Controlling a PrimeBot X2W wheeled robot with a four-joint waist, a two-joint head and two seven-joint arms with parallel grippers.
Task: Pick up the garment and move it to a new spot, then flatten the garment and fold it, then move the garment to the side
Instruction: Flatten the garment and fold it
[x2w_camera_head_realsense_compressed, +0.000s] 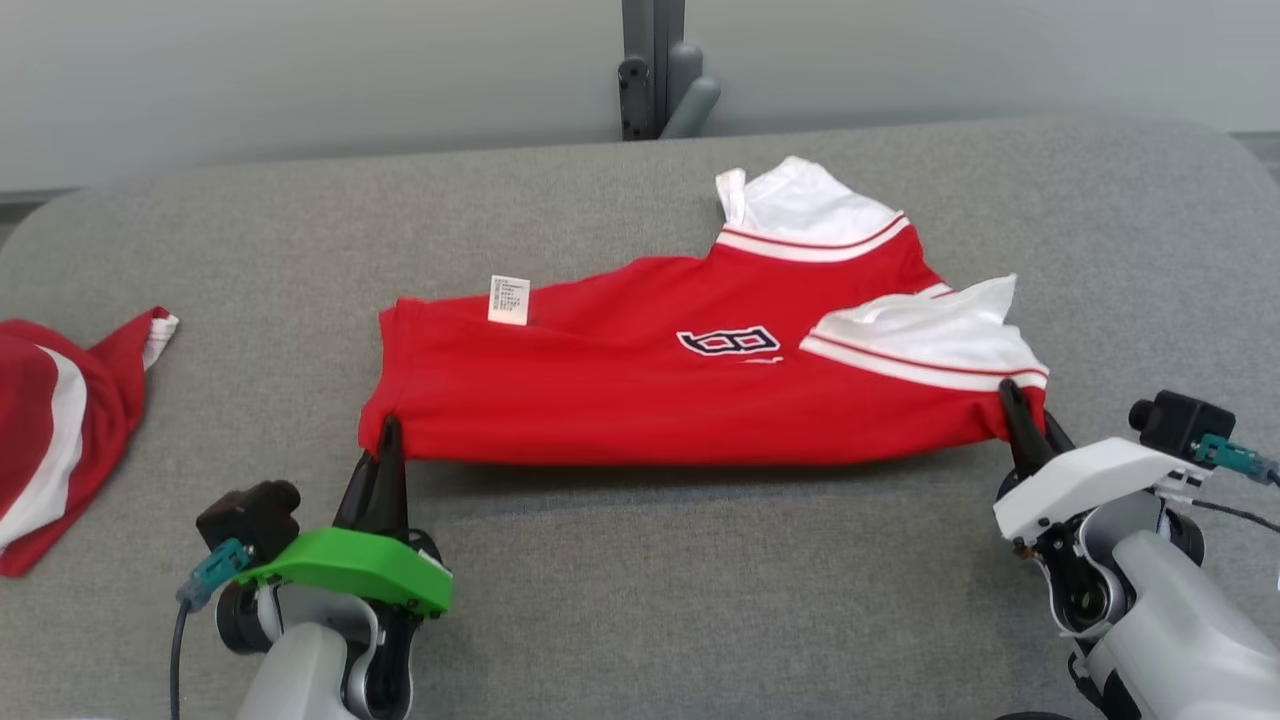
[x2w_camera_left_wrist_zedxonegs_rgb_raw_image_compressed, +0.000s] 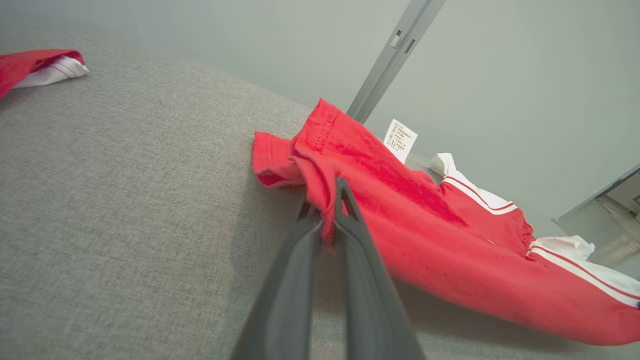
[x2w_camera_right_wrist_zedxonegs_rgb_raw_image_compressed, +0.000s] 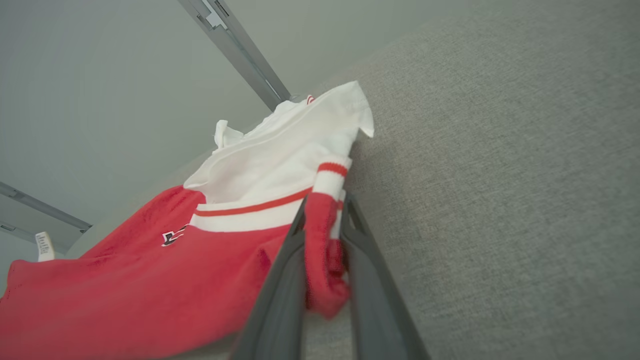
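Two dark fingers of the left gripper (x2w_camera_left_wrist_zedxonegs_rgb_raw_image_compressed: 325, 197) are pressed together on the hem corner of the red garment (x2w_camera_head_realsense_compressed: 620, 400). Those of the right gripper (x2w_camera_right_wrist_zedxonegs_rgb_raw_image_compressed: 326, 205) pinch the near edge below a white, red-striped sleeve (x2w_camera_head_realsense_compressed: 930, 335). The garment lies stretched between them on the grey padded table (x2w_camera_head_realsense_compressed: 640, 600), its near edge slightly lifted (a shadow shows beneath) and a white label (x2w_camera_head_realsense_compressed: 508, 299) at the far hem. Another red-and-white garment (x2w_camera_head_realsense_compressed: 60, 420) lies well apart, at the table's left.
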